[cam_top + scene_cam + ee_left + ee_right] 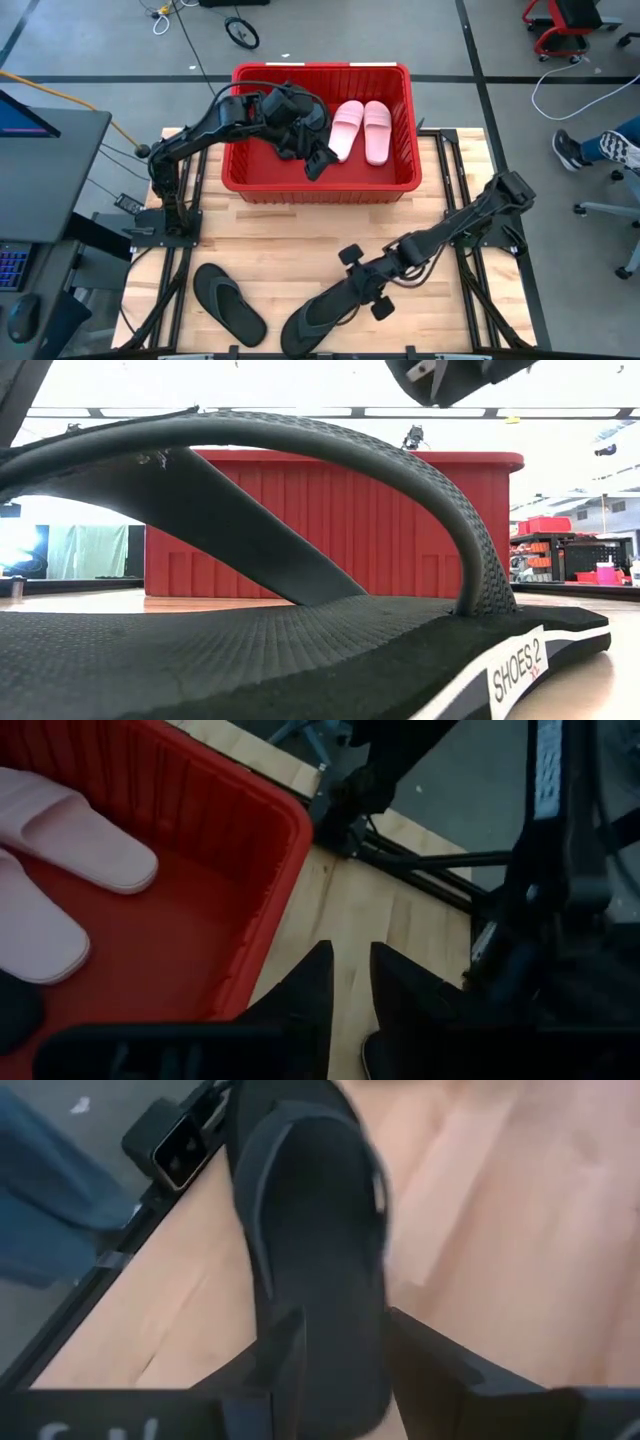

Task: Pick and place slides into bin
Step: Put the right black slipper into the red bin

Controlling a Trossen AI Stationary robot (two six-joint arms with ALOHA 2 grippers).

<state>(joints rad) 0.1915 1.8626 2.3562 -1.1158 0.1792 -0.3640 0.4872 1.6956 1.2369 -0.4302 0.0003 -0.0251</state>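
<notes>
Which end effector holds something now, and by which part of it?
Neither visibly. The right end effector hovers above a black flip-flop, its fingers open. The left end effector is over the bin.

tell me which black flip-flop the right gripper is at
The flip-flop nearer the table's middle: the right gripper hovers above it, fingers open. The other flip-flop, toward the left arm's side, lies alone.

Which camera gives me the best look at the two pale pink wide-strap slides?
The high view: both pale pink wide-strap slides lie side by side, whole, inside the red ribbed plastic bin. The left wrist view shows only parts of them. The low view hides them behind the bin wall; the right wrist view misses them.
</notes>
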